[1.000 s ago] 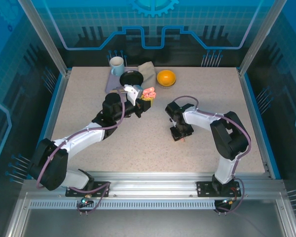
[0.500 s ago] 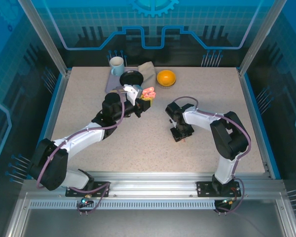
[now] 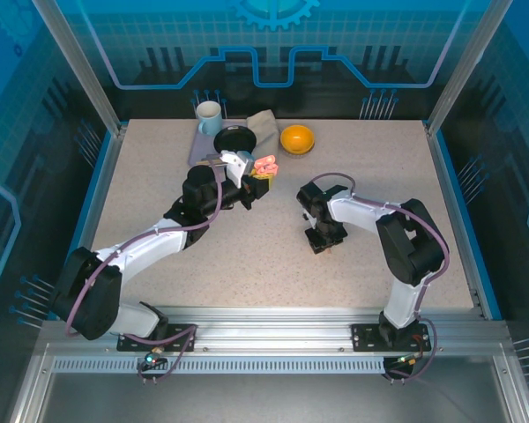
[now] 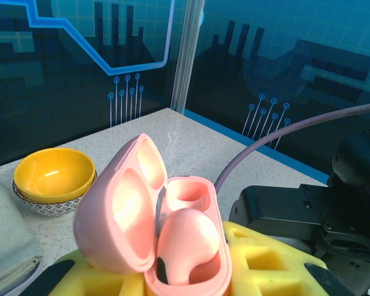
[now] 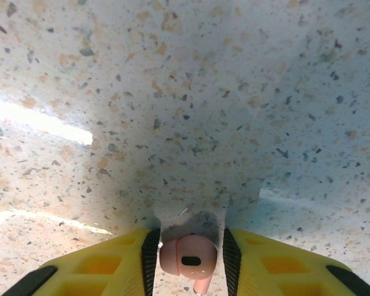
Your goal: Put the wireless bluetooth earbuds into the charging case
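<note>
- Left gripper [image 3: 257, 181]: raised off the table [image 3: 247, 256], pressed together on the charging case [image 4: 166, 228]. The yellow pads [image 4: 265, 265] clamp the lower half of the case from both sides.
- Charging case: pink, pebble-shaped, lid [image 4: 120, 209] swung open and leaning away to the left of the pads in the left wrist view.
- Seated pink earbud [image 4: 188, 243]: lies in the near socket of the case, just above the pads. The socket behind it looks bare.
- Yellow bowl [image 4: 52, 179]: on the table beyond the left gripper and to its left, well apart from the case.
- Right gripper [image 3: 322, 240]: pointed straight down, fingertips at the table surface, well apart from the left gripper.
- Loose pink earbud [image 5: 186, 256]: lies on the table directly between the right gripper's two yellow fingers [image 5: 111, 265], head toward the camera, stem pointing down out of the picture.
- Right jaws: drawn in narrow, bracketing the loose pink earbud closely on both sides. Cannot tell whether both pads actually press on it or merely flank it.
- Speckled table beyond the right fingertips carries the gripper's shadow.
</note>
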Controlling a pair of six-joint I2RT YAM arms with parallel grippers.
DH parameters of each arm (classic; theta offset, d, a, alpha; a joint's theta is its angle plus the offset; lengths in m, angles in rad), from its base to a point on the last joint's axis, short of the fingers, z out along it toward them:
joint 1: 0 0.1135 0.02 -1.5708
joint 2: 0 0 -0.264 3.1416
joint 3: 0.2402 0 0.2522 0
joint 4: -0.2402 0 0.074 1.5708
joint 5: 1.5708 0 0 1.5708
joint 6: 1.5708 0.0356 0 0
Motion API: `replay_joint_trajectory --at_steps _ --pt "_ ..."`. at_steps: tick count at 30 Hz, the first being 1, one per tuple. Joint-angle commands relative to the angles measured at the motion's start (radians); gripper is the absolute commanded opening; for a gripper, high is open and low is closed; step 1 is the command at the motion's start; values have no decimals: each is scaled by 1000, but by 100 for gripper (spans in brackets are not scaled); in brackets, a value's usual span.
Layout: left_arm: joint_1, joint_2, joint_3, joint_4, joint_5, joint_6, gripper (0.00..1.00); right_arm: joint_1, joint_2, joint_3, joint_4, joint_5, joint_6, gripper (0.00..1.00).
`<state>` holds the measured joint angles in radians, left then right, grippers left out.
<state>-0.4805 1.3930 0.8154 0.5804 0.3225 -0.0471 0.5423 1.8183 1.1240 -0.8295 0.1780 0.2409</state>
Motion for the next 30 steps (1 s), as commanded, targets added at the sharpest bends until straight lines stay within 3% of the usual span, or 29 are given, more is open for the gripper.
replay_joint_trajectory --at_steps 1,14,30 --pt "9 -2 21 2 21 -2 0 -13 23 -19 -28 -17 -23 33" --pt "10 1 25 2 27 -5 0 -14 -45 -36 -26 -25 10 19" --pt "9 0 19 15 120 38 0 -73 -518 0 112 5 194 19"
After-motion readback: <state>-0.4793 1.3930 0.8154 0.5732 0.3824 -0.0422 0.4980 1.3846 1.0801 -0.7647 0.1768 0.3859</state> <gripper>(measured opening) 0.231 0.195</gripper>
